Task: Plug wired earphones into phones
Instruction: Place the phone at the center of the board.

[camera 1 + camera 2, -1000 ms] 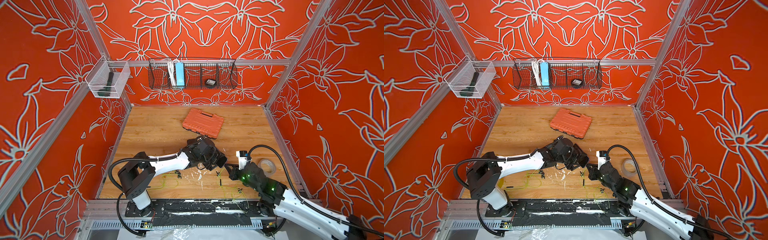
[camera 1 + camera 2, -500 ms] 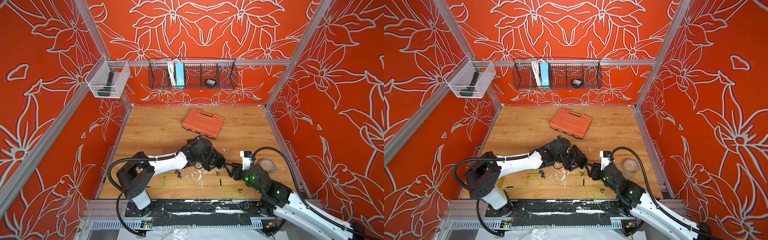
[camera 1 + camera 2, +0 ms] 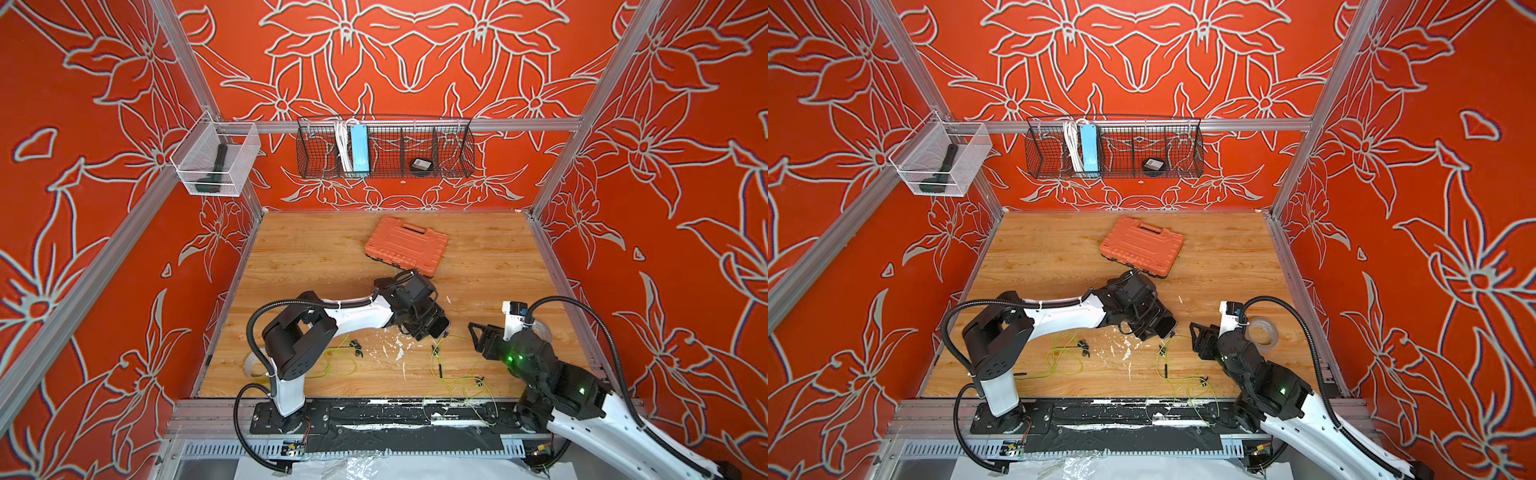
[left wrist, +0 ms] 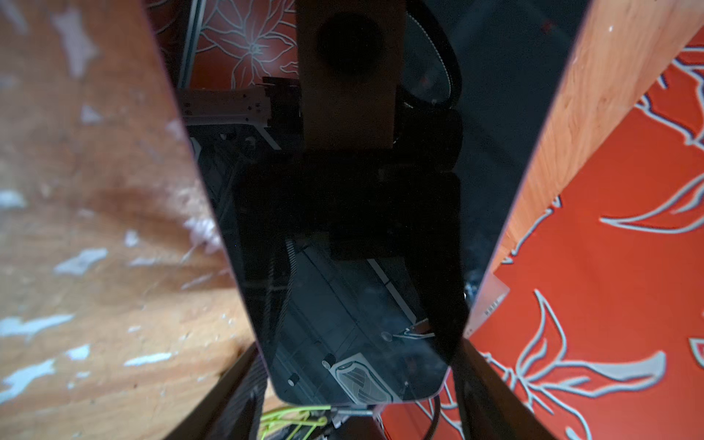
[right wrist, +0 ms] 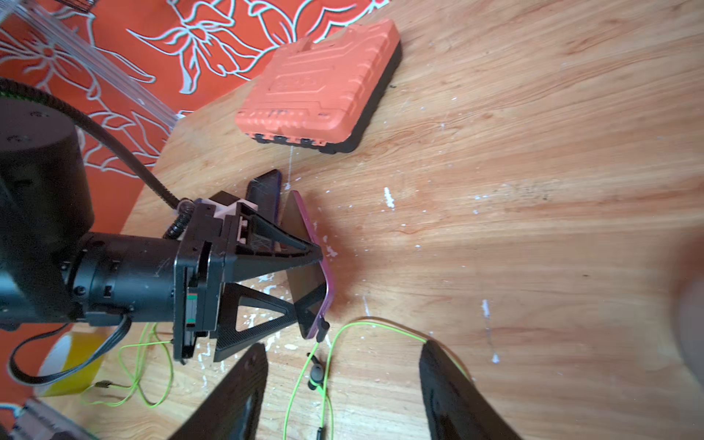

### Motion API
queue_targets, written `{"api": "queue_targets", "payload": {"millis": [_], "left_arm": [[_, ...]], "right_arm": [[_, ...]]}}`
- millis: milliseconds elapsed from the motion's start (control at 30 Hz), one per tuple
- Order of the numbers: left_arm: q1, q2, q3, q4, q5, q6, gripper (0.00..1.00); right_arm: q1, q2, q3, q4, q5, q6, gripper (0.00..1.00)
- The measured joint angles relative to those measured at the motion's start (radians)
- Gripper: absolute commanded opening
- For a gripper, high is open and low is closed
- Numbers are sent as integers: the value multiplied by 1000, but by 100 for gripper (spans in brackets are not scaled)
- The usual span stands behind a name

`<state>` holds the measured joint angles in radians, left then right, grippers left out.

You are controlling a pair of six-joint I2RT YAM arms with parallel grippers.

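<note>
Earphones [image 3: 356, 348] lie loose on the left, unplugged. Left claw [image 5: 310, 280] pinches a phone [image 5: 299, 221] on edge, plug [image 5: 323, 328] seated in its end. Right claw [image 5: 343, 346], spread, hangs beside that cable [image 5: 381, 325]; snagging it could yank the plug out.

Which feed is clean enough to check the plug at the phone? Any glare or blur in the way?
Left wrist view: the phone fills it with dark glossy reflections, and the table beside it is blurred. Right wrist view: sharp on the plug at the phone's edge, with one border smeared. Top views: evenly lit, but the plug is tiny.
</note>
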<state>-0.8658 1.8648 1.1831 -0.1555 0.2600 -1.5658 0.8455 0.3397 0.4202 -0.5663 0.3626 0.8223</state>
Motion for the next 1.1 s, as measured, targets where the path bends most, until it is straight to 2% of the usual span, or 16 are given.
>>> {"api": "queue_targets", "payload": {"millis": [367,500,600,700,933,1100], "left_arm": [[0,200,249,-135,-57,58,58],[0,253,335,-168,-65,83,71],[0,257,342,-178,-65,100,91],[0,254,350,-181,-77,111,99],[0,222,341,-235,-108,145,99],[0,97,327,-315,-169,227,99]], "right_arm": [[0,1,16,-111,71,4,66],[0,-7,32,-132,87,5,66],[0,-7,37,-137,90,5,66],[0,-1,39,-137,94,5,66],[0,38,67,-132,93,-4,65],[0,85,89,-104,75,-26,65]]}}
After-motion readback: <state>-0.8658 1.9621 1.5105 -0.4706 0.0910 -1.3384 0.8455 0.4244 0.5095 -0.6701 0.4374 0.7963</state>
